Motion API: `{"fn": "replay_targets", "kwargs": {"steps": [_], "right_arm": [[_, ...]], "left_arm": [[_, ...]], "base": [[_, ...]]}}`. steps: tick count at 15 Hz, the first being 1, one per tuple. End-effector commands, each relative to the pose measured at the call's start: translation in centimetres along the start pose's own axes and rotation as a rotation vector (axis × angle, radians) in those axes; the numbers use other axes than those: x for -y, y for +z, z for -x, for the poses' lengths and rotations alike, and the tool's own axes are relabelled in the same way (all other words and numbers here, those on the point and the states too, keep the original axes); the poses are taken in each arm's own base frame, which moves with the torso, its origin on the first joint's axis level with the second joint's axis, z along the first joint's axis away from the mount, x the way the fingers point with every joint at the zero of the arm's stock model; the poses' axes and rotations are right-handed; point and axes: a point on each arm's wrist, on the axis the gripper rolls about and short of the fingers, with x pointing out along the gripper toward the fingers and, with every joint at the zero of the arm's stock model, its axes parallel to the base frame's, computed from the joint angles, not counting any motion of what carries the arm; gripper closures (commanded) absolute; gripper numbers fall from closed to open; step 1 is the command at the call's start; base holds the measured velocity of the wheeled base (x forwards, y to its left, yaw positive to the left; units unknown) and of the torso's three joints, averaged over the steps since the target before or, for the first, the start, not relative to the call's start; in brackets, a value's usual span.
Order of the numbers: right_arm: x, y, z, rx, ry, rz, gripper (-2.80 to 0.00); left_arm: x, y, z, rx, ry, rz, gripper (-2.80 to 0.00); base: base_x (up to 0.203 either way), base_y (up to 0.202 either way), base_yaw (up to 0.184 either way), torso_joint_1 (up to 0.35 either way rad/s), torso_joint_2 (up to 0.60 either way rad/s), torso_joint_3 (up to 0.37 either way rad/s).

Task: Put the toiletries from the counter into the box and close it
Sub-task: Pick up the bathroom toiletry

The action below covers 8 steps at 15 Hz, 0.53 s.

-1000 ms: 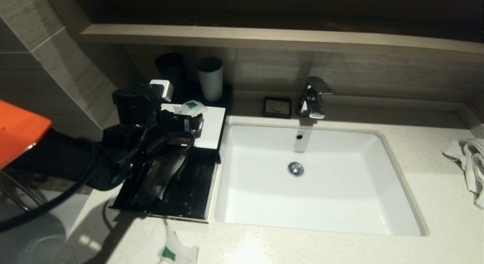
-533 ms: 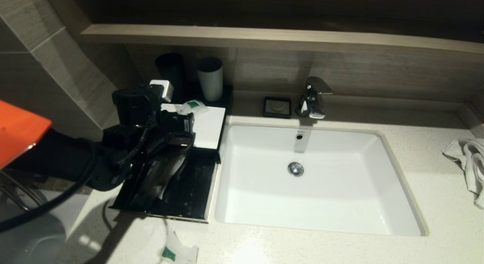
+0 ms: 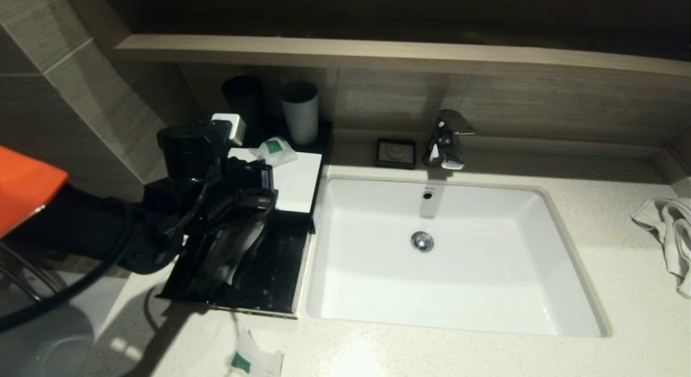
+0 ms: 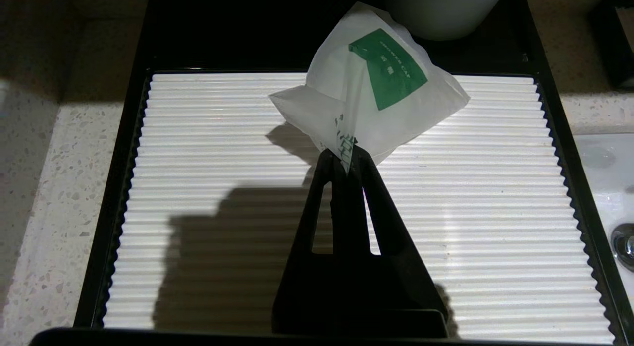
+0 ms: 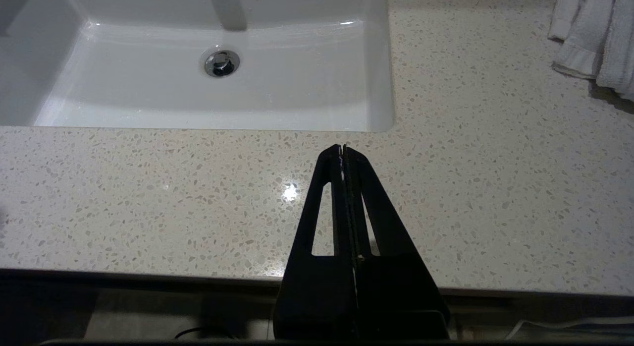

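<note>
Task partway: left gripper (image 4: 348, 160) clamped on a corner of the white sachet (image 4: 374, 95), held over the box's ribbed white top (image 4: 198, 152), upper left of head view, not yet dropped. Second sachet (image 3: 253, 359) lying on the counter (image 3: 621, 247) at bottom edge, left of centre. Lid (image 3: 243, 269) open, to be closed. Right gripper (image 5: 343, 152) pressed together, empty, parked above the counter's front edge. Versus a second ago: sachet lifted slightly, shifted toward the cups.

Dim room, overhead glare on the counter (image 5: 291, 192) (shadows hard-edged).
</note>
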Motion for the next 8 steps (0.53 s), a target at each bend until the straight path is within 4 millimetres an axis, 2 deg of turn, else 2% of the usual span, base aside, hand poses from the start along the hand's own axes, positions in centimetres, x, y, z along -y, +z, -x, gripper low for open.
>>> {"fn": "replay_targets", "kwargs": {"steps": [1,5,8], "right_arm": [[0.0,0.0,0.0,-0.002,0.0,-0.001,0.0],[0.0,0.0,0.0,-0.002,0.0,0.001,0.0],[0.0,0.0,0.0,-0.002,0.0,0.0,0.0]], "left_arm": [[-0.2,1.1,0.8,0.035,0.001,0.006,0.0],[-0.6,2.6,3.5,0.069,0.001,0.011,0.0],[-0.9,1.9,6.6,0.036,-0.006,0.004,0.0]], "base": [[0.0,0.0,0.0,0.0,0.0,0.0],[0.0,0.0,0.0,0.0,0.0,0.0],[0.0,0.0,0.0,0.0,0.0,0.0]]}}
